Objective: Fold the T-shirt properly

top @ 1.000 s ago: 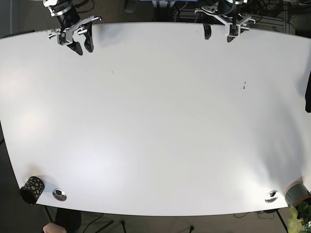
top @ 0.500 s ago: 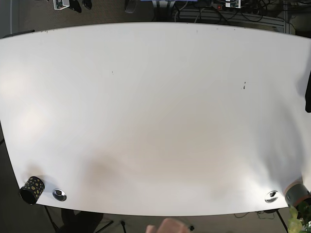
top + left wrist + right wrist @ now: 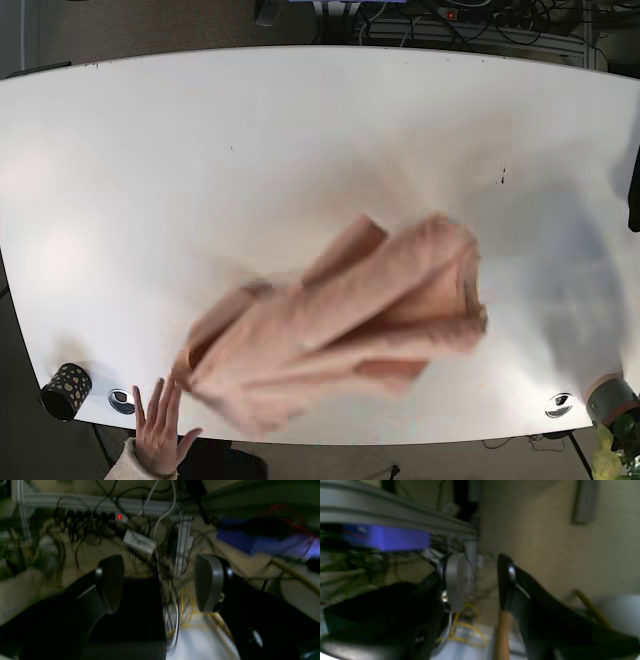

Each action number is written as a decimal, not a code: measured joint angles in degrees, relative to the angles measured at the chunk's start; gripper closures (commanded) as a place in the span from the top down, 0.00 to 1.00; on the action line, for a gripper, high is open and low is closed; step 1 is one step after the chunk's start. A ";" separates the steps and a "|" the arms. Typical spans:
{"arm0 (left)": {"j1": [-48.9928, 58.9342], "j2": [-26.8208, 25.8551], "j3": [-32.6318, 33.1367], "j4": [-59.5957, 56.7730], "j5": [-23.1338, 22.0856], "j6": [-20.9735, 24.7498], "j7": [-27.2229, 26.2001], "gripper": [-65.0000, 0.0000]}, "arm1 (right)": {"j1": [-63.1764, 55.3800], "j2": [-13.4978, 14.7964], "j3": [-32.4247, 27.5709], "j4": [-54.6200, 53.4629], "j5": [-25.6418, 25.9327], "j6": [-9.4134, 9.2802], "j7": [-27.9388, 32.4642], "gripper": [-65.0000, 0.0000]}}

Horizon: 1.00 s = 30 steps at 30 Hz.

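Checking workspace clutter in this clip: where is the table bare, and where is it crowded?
Bare: the table far half and left side. Crowded: the near middle, where the blurred T-shirt spreads, beside a person's hand at the near-left edge.

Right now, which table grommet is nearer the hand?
The lower-left grommet, beside the dotted cup: the hand sits just right of it. The lower-right grommet lies far off, past the shirt.
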 measured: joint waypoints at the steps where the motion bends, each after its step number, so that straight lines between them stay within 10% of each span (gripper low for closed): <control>1: 0.20 0.00 0.00 0.70 0.00 -0.04 -0.02 0.61 | -0.28 0.13 0.04 0.28 0.20 0.00 0.52 0.31; 18: 8.94 0.13 0.22 22.56 0.02 -0.04 0.39 0.61 | -11.54 0.26 4.96 19.52 0.13 -0.87 -0.55 0.31; 30: -2.54 0.07 0.00 23.96 0.04 -0.26 -1.16 0.62 | -1.99 0.42 10.19 30.14 13.38 -0.28 -9.31 0.32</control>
